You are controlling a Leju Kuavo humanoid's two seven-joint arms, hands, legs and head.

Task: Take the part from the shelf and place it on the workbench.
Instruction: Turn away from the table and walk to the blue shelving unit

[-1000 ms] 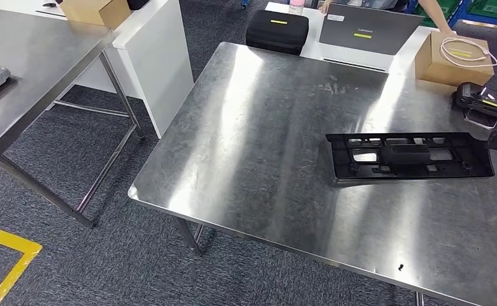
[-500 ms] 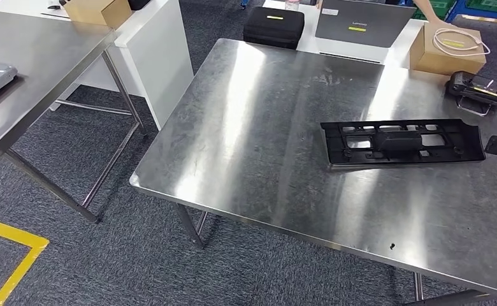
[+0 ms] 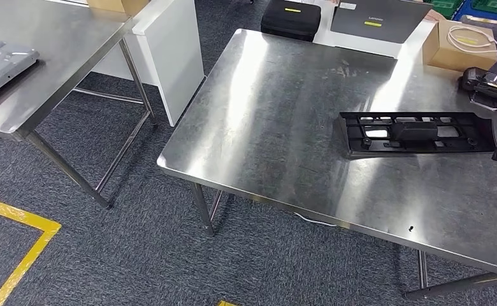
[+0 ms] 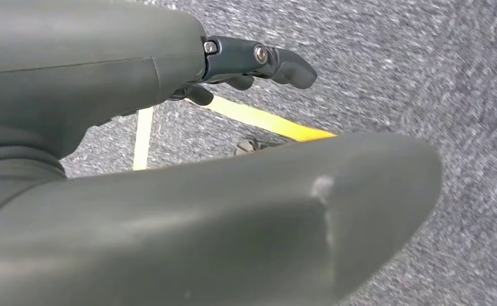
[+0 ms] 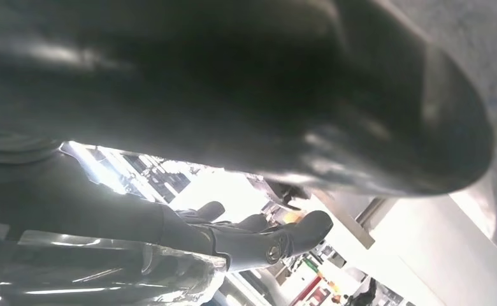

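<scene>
From my seat the L hand hangs over grey carpet w/ a yellow floor line just past its dark fingers, which look loosely extended and hold nothing. R hand is open too, and holds nothing. The black part lies flat on the steel workbench, well apart from both hands, w/ a cardboard box and a black case beyond it.

From my seat, the part lies flat on the workbench at 2 o'clock. Behind it sit a controller and a box; a second table stands at 10 o'clock.
</scene>
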